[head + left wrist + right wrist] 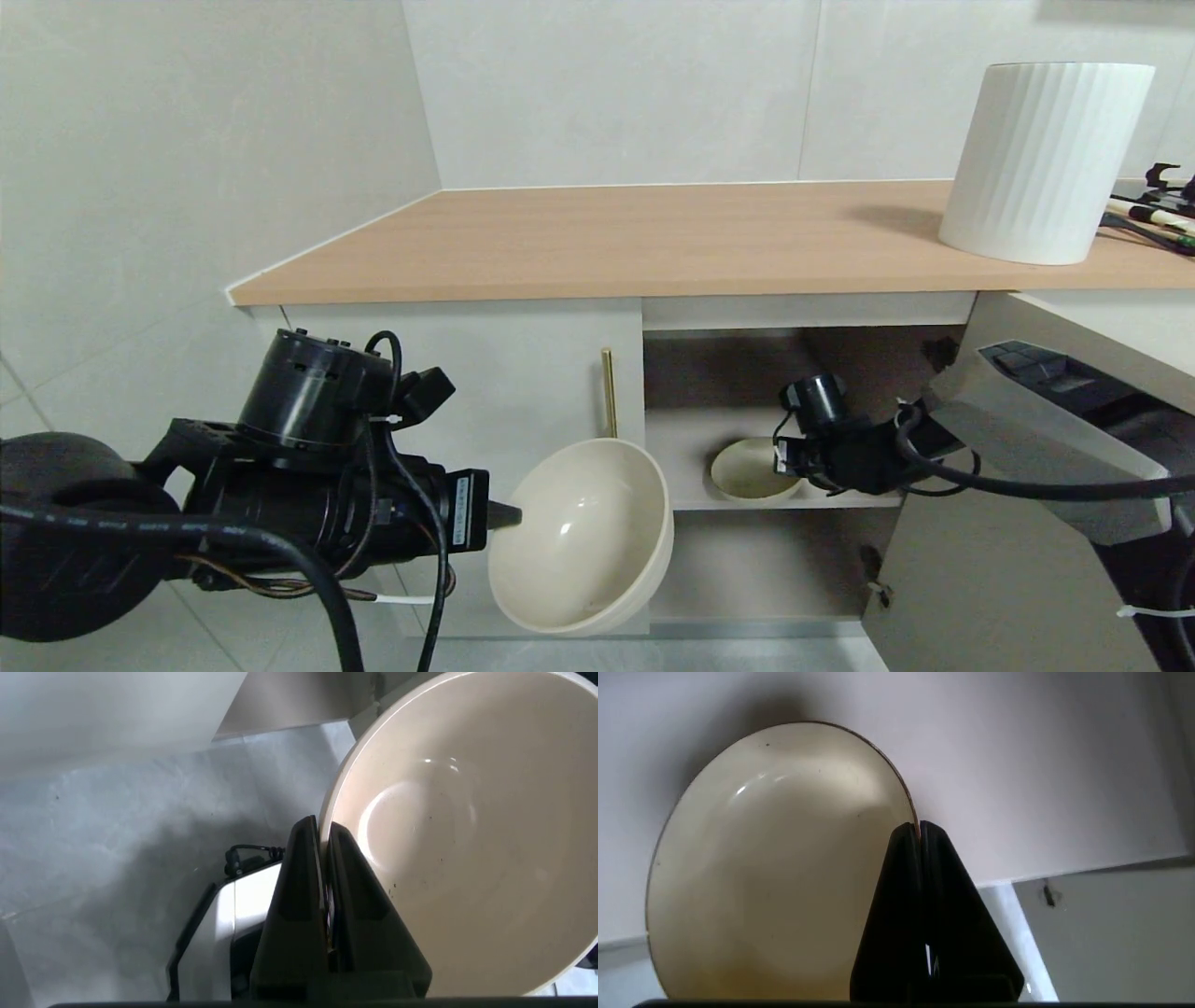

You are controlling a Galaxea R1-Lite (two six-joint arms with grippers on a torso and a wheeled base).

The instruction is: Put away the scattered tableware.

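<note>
My left gripper (509,513) is shut on the rim of a large cream bowl (583,537), holding it on its side in the air in front of the closed left cabinet door. The left wrist view shows the bowl (467,831) with its rim pinched between the fingers (304,873) of the left gripper (324,845). My right gripper (789,459) reaches into the open cabinet and is shut on the rim of a pale yellow bowl (747,469) at the shelf. In the right wrist view the bowl's rim sits in the right gripper (918,840).
The cabinet shelf (691,439) lies behind the open right door (1046,429). The left door has a brass handle (608,392). On the wooden countertop (607,238) stand a white ribbed container (1041,159) and some utensils (1153,219) at the far right.
</note>
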